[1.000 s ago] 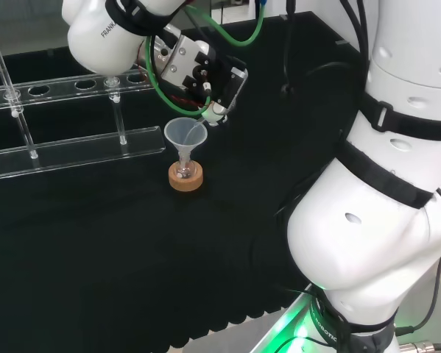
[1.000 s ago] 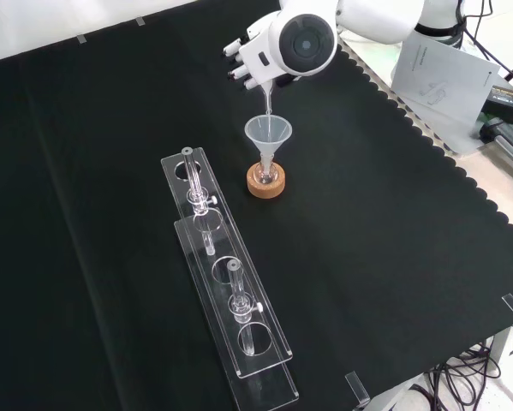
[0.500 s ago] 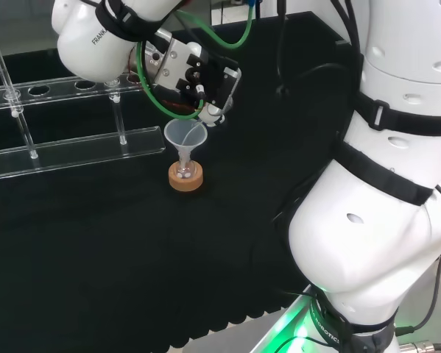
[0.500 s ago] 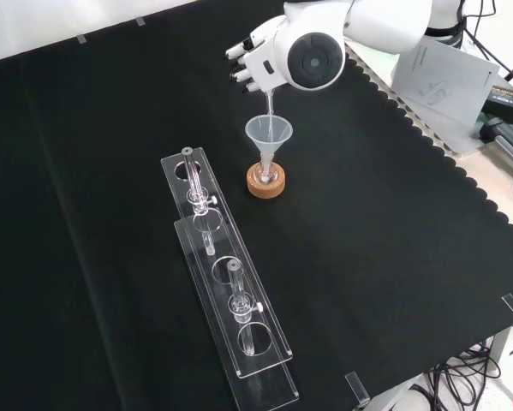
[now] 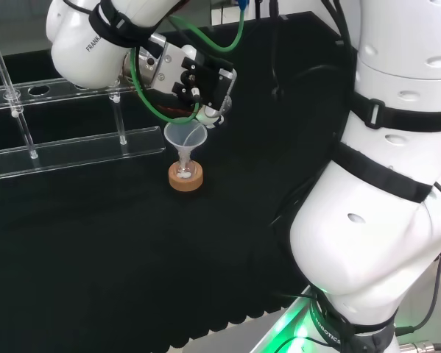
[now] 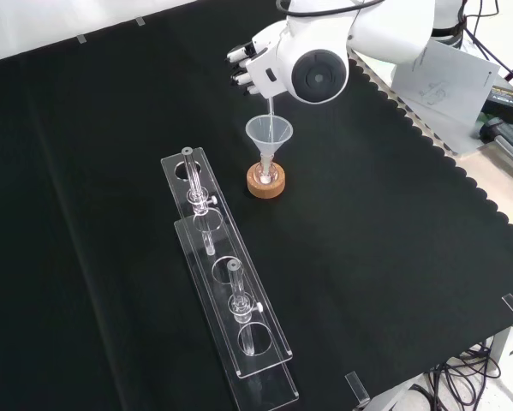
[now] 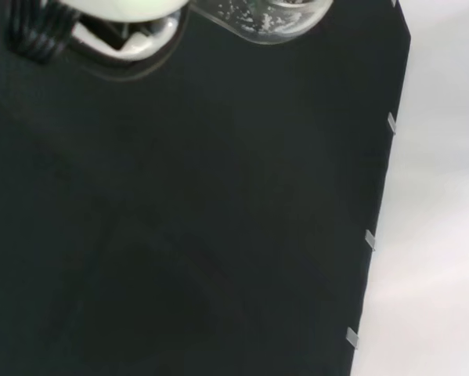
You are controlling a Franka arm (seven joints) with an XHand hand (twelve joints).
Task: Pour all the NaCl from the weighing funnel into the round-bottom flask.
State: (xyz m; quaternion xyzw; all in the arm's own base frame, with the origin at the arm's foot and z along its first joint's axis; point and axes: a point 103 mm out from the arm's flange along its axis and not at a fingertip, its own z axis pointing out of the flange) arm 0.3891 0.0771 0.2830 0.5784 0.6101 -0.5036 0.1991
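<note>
My hand (image 5: 193, 73) is curled round the clear weighing funnel (image 6: 271, 104), held steeply with its thin spout pointing down. The spout's tip sits just inside the mouth of a clear plastic funnel (image 5: 185, 136) (image 6: 268, 133). That funnel stands in the neck of a small round-bottom flask (image 5: 183, 171) on a cork ring (image 5: 185, 179) (image 6: 265, 182). In the front view the hand (image 6: 253, 68) is partly behind the arm's white link. The wrist view has the weighing funnel's glass body (image 7: 262, 16) with white grains clinging inside, beside a white part of the hand (image 7: 123, 27).
A long clear acrylic rack (image 6: 230, 300) (image 5: 73, 151) with upright posts stands near the flask, to its left in both views. Papers (image 6: 444, 73) lie past the cloth's scalloped edge at the front view's right.
The arm's link has drifted left in the head view, right in the front view, while the spout stays inside the plastic funnel. The flask and stand have not moved.
</note>
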